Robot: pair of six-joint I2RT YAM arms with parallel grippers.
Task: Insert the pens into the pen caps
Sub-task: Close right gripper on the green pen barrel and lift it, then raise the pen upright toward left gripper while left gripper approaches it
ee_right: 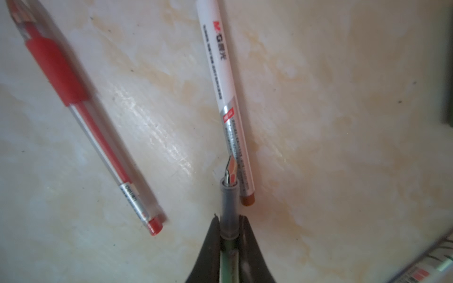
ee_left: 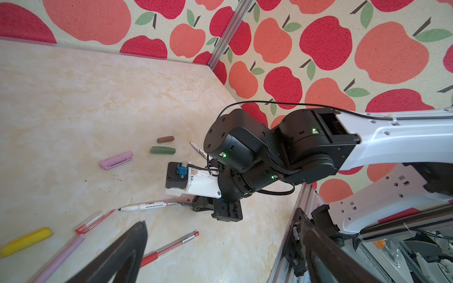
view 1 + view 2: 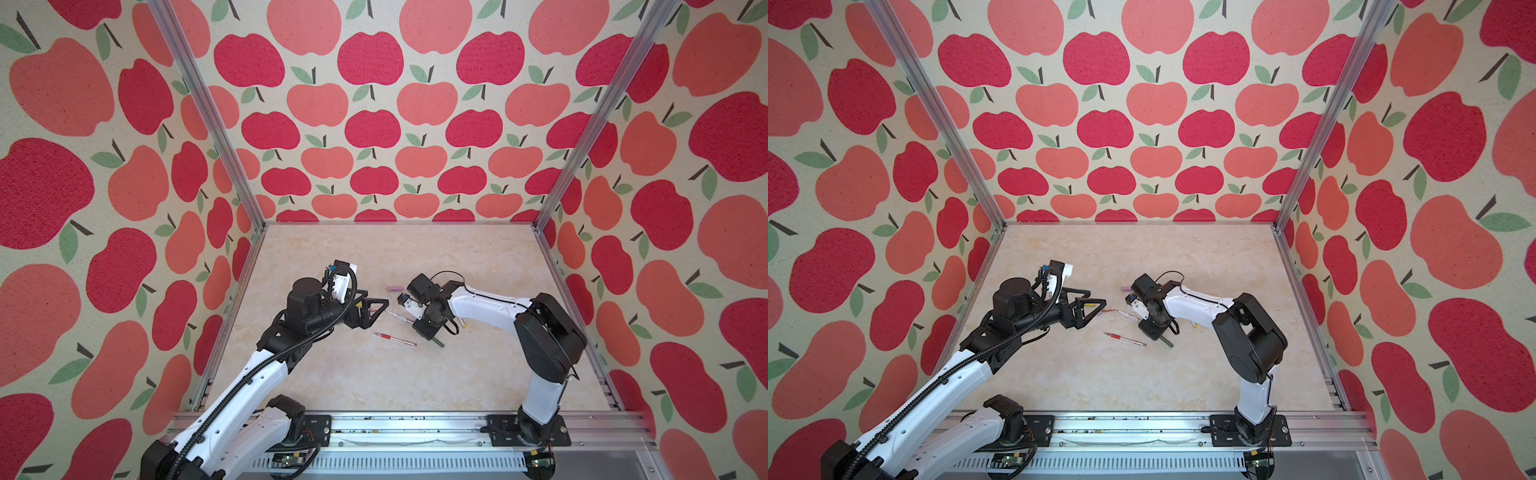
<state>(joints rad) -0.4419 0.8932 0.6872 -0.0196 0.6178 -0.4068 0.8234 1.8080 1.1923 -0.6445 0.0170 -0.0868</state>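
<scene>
While right claw [image 1: 229, 221] pinches thin dark green plastic pen [image 1: 229, 201] nr its nib, low over marbled desk [image 1: 343, 122], long free tail could swing/slip on lift; left claw [image 3: 376, 303] wide open, empty.

From my right wrist feed: the white-and-brown pen [image 1: 226, 103] carries the only brand I can read with confidence. It says "M&G", the M in red, followed by two Chinese characters along the white barrel. Below sit a small red tag and rows of print too fine to read. The silver label on the red pen [image 1: 88, 120] seems to spell "deli", but I cannot be sure.
</scene>
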